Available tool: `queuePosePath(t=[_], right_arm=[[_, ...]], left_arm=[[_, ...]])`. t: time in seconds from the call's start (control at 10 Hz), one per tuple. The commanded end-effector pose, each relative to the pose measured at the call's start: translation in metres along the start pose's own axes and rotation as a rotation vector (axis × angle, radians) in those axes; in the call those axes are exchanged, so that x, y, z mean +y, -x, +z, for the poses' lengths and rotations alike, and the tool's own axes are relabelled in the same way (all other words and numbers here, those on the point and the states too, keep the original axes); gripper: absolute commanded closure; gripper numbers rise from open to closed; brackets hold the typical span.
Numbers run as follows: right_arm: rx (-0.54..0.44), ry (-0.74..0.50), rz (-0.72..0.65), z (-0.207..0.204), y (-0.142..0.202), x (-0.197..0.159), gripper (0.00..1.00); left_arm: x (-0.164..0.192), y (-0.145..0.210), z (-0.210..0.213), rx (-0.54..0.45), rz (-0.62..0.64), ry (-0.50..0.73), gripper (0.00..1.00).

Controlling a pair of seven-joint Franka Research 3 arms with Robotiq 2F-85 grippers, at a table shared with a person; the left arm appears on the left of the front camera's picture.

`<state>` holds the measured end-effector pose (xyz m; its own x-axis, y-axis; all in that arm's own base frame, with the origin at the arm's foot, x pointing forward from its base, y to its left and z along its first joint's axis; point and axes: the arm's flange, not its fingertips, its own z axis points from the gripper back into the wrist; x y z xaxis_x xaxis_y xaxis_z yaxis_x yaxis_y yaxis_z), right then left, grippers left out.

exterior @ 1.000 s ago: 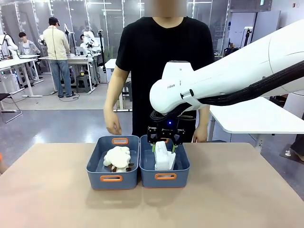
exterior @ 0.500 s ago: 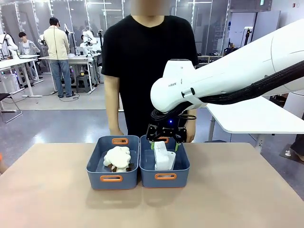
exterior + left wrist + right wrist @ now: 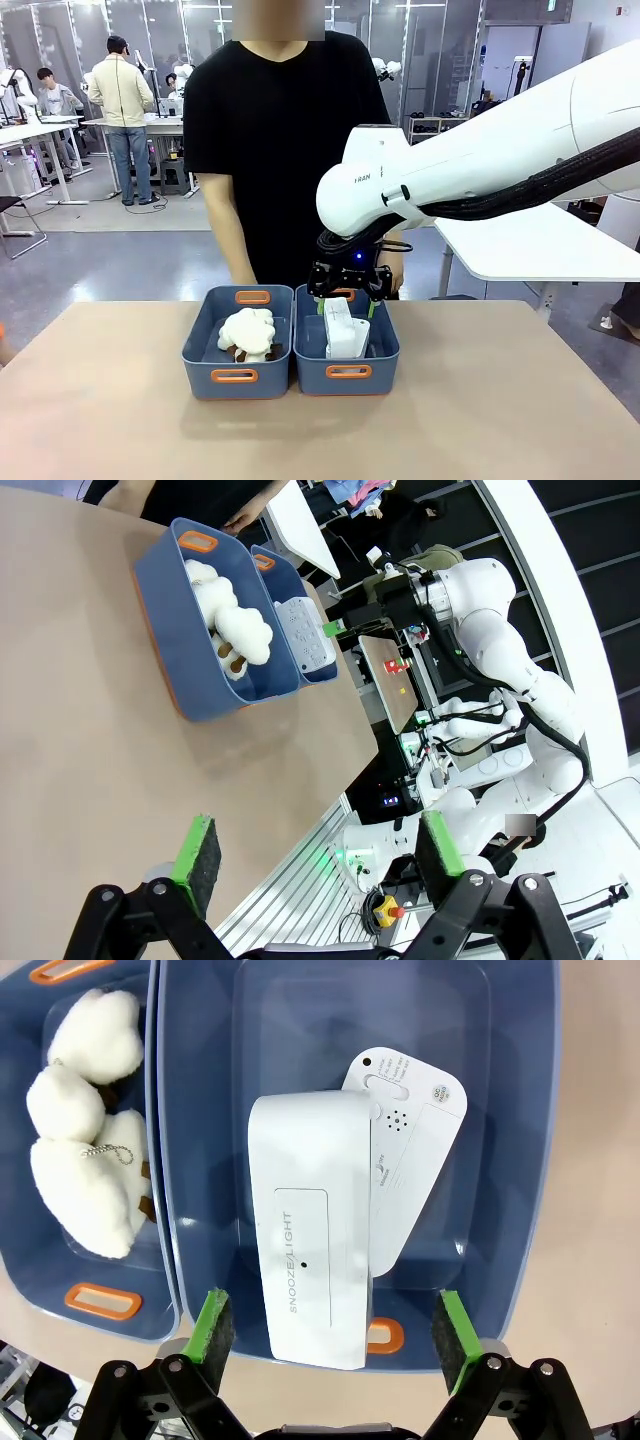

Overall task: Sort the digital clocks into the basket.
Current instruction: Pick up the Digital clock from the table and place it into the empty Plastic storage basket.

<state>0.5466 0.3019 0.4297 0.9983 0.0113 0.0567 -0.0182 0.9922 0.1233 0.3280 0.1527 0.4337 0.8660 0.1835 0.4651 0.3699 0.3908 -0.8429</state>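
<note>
- Looking across the surface (image 3: 120, 420) in the front view, the right claw (image 3: 348, 300) hangs just above the right-hand basket (image 3: 347, 352), its green pads spread apart and no longer touching anything. A second ago it was still pinching the upper clock (image 3: 343, 330) from both sides; now the clock rests in the bin on its own, leaning a little. By my judgement the release is done, and nothing white and blocky is left out on the surface, so the sorting looks finished or nearly so. The left-hand bin (image 3: 238, 352) holds only the plush toy (image 3: 248, 333). The person (image 3: 280, 150) stands at the far side, arms down.
- Seen from the left wrist, the left claw (image 3: 318, 862) hovers spread wide and empty over bare surface, well apart from both bins. The plush lies in the nearer bin (image 3: 190, 650); a white clock (image 3: 305, 638) sits in the farther one, its underside with rows of small marks turned this way.
- Seen from the right wrist, the pads (image 3: 213, 1322) stand clear on either side of the digital clocks (image 3: 345, 1220). Both lie inside the basket: one white rounded block on top, printed "SNOOZE/LIGHT" along its narrow face, resting across a second one that shows its back with a speaker grille and labels. They touch and overlap at an angle.
</note>
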Motion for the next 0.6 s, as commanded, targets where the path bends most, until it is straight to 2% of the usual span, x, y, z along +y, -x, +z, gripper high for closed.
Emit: queuePosePath(t=[0.0, 0.4, 0.5], right_arm=[[0.0, -0.001, 0.002, -0.001, 0.0, 0.001, 0.0], [0.0, 0.0, 0.0, 0.0, 0.0, 0.0, 0.0], [-0.04, -0.064, 0.028, 0.025, 0.004, -0.009, 0.0]], left_arm=[[-0.004, 0.001, 0.001, 0.009, 0.01, -0.004, 0.0], [-0.004, 0.001, 0.001, 0.009, 0.01, -0.004, 0.0], [-0.004, 0.001, 0.001, 0.009, 0.01, -0.004, 0.0]])
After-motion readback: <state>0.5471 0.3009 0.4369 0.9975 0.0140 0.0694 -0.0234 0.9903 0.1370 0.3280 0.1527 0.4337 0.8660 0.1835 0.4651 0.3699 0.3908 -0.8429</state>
